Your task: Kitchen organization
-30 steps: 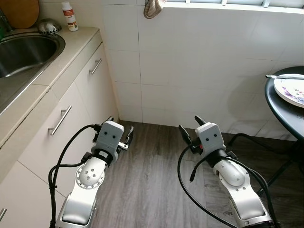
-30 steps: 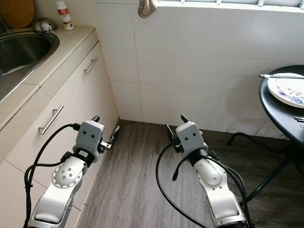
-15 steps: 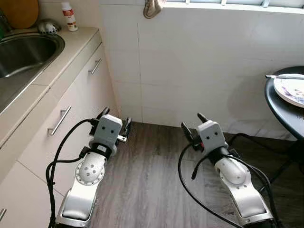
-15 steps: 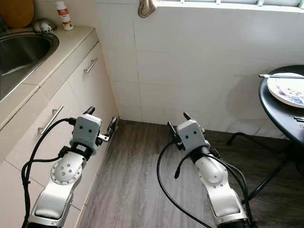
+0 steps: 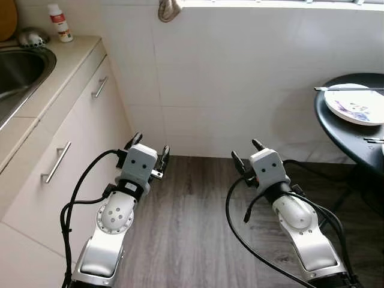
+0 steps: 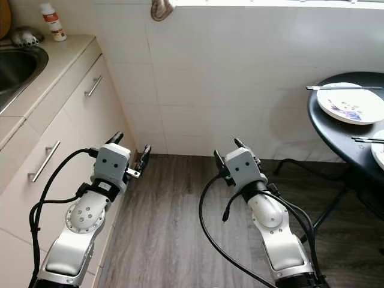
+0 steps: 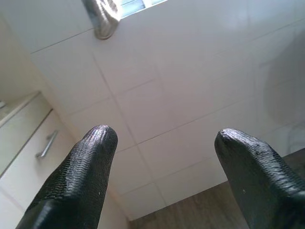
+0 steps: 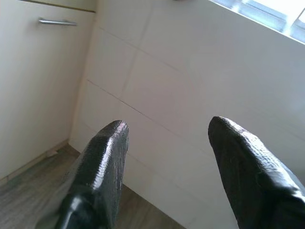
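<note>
Plate [image 5: 354, 104] on round table [image 5: 336, 129]; left pincer [image 5: 150, 151] and right pincer [image 5: 246, 155] both apart, low, aimed at tiled wall [image 5: 240, 72].

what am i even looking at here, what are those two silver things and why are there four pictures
The silver things are the two arms of a humanoid robot standing in a kitchen. Two pictures come from cameras in its head, looking down. The left gripper and right gripper each end in two black fingers, spread open and holding nothing. The other two pictures come from wrist cameras looking along those fingers at the tiled wall. To the robot's left is a counter with a sink and a small bottle. To its right is a dark round table carrying a patterned plate. Below is wooden floor.
</note>
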`<state>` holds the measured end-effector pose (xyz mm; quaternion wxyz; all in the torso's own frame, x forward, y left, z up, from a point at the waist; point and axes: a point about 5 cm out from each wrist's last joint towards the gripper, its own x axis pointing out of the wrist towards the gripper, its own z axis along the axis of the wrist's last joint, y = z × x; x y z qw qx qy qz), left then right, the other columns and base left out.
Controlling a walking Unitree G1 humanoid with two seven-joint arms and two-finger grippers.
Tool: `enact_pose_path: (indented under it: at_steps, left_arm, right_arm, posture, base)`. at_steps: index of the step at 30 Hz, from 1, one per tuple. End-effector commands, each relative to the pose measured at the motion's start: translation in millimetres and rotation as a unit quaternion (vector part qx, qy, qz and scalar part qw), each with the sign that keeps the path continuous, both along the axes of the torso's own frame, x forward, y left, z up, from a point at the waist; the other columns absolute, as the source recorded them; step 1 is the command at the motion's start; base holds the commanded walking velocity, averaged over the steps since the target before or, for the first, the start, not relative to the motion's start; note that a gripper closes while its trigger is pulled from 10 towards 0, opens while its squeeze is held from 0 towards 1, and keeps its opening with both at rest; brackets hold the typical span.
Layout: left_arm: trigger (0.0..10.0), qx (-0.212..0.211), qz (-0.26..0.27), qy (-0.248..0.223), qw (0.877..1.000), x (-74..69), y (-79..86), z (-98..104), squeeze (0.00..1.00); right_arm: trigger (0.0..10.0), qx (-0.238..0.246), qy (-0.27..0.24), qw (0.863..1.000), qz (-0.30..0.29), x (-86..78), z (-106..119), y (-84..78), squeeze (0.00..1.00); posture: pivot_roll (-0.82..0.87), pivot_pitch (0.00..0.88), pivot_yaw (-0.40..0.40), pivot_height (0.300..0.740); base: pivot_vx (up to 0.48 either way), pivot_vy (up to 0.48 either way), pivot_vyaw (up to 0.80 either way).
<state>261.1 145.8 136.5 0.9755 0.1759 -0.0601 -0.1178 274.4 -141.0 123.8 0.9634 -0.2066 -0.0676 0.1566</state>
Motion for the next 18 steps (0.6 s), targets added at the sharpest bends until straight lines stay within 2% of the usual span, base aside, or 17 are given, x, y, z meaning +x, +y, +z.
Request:
enact_pose_path:
  at_steps: [1,18]
  left_arm:
    - [10.0,0.000,-0.001,0.004,1.000,-0.4,1.0,-2.4,0.00]
    - [10.0,-0.007,-0.001,0.010,1.000,0.1,1.7,-2.8,0.00]
  right_arm:
    - [10.0,-0.015,-0.015,1.000,0.005,1.0,4.7,1.2,0.00]
    - [10.0,-0.029,-0.028,0.999,0.006,2.6,8.6,3.1,0.00]
  posture:
    - [-0.04,0.000,-0.005,0.740]
    - [-0.04,0.001,-0.008,0.740]
  base:
    - [0.000,-0.480,0.00]
    - [0.000,-0.480,0.00]
